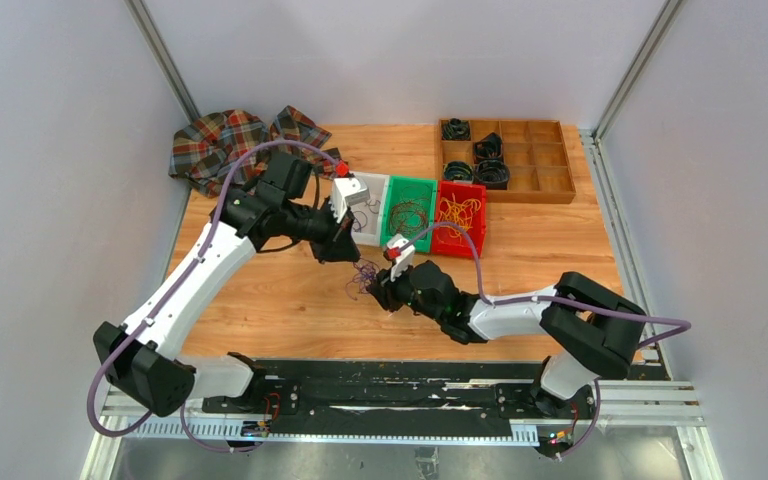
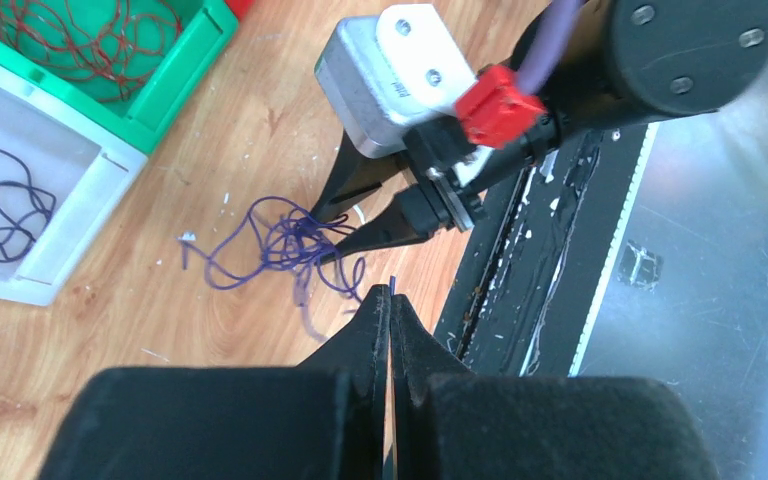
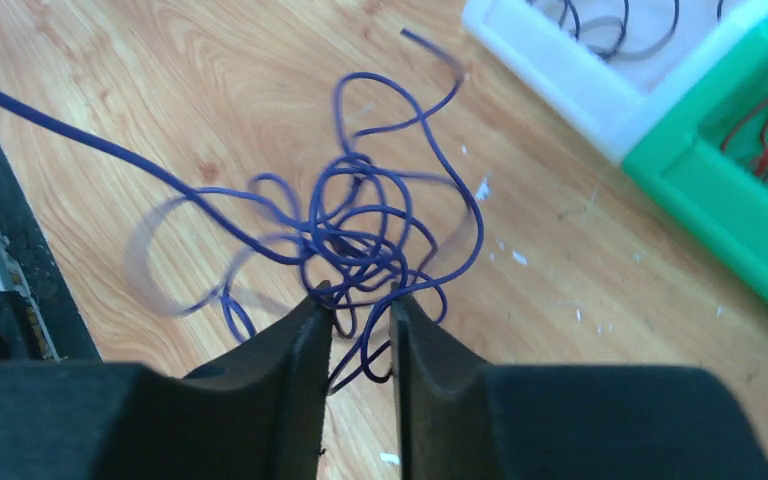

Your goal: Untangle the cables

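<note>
**Position.** The purple cable (image 3: 360, 230) is a loose knotted clump at the middle of the table (image 1: 560, 260). It sits just short of the white bin (image 1: 372, 205) and between the two claws.

**Left claw** (image 2: 390, 295). Fully closed. A short purple end shows at its tips, so it appears to pinch one strand, though the contact is too small to confirm.

**Right claw** (image 3: 358, 300). Jaws part open, tips at the clump's near edge. Several strands cross the gap and nothing is gripped yet.

**Risks.**
- Closing the right claw here would likely trap several loops at once, and pulling the claws apart would then tighten the knot rather than open it.
- The thin strand could slip from the left claw under tension.
- A sharp pull could whip the free end about or drag the clump against the white bin.
</note>
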Action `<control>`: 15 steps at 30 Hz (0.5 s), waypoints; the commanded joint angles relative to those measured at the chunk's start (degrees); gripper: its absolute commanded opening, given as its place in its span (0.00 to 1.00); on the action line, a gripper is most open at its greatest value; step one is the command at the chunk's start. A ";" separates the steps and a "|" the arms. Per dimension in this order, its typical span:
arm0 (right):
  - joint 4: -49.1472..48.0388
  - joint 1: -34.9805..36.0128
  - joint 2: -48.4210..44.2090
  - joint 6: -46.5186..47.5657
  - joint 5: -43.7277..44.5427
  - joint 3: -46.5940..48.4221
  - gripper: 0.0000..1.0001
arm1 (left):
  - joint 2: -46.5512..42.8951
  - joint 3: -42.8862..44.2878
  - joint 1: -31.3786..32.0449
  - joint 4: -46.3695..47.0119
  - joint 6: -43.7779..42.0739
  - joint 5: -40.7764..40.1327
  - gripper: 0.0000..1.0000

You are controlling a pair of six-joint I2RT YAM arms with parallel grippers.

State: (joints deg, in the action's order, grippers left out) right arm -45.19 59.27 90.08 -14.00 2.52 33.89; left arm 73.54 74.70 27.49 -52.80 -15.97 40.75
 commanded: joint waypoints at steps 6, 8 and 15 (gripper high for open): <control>-2.41 0.50 -2.01 -3.61 6.37 -9.20 0.07 | -3.31 7.41 0.29 -4.59 -1.44 0.02 0.01; -2.45 0.50 -3.62 -4.23 7.31 -11.39 0.02 | -3.90 9.02 0.29 -5.53 -2.24 -1.33 0.01; 1.36 0.12 -10.31 -7.29 10.79 -17.96 0.01 | -6.21 13.11 -0.24 -8.36 -8.72 -10.50 0.01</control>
State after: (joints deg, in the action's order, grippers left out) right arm -45.80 59.27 83.46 -18.72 9.34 18.59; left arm 69.38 85.08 27.49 -58.83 -19.94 36.25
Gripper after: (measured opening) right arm 0.019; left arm 0.011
